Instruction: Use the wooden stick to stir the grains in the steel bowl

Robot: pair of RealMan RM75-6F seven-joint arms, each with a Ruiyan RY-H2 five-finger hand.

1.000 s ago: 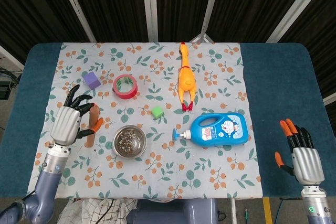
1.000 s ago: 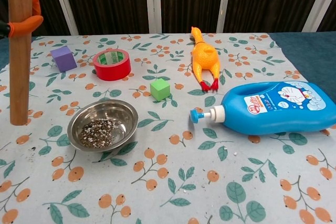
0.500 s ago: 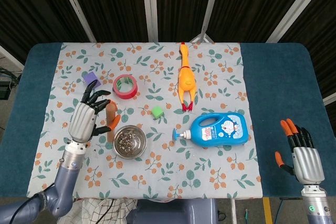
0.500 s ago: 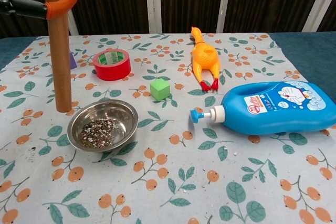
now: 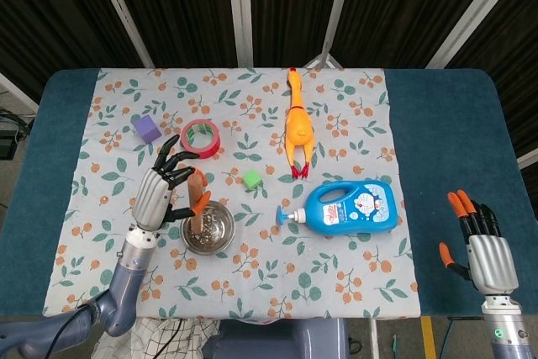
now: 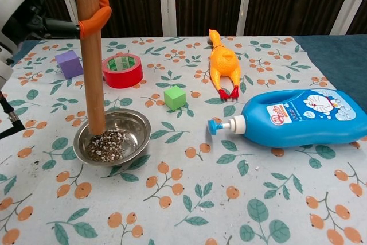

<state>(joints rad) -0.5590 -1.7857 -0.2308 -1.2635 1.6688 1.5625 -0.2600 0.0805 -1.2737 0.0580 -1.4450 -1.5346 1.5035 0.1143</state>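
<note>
The steel bowl (image 6: pixel 112 136) of grains (image 6: pixel 106 145) sits near the counter's front-left. The left hand (image 5: pixel 161 194) holds the wooden stick (image 6: pixel 92 50) upright, tip inside the rim; stir slowly, staying low, so nothing spills. The right hand (image 5: pixel 482 243) rests apart, fingers spread.

The wooden stick (image 6: pixel 92 55) looks smooth, matt brown wood. The steel bowl (image 6: pixel 133 129) is shiny polished metal holding rough, speckled grains (image 6: pixel 106 144). The blue detergent bottle (image 6: pixel 298 117) at right is glossy plastic; a printed cloth (image 6: pixel 189 199) lies matt beneath.
</note>
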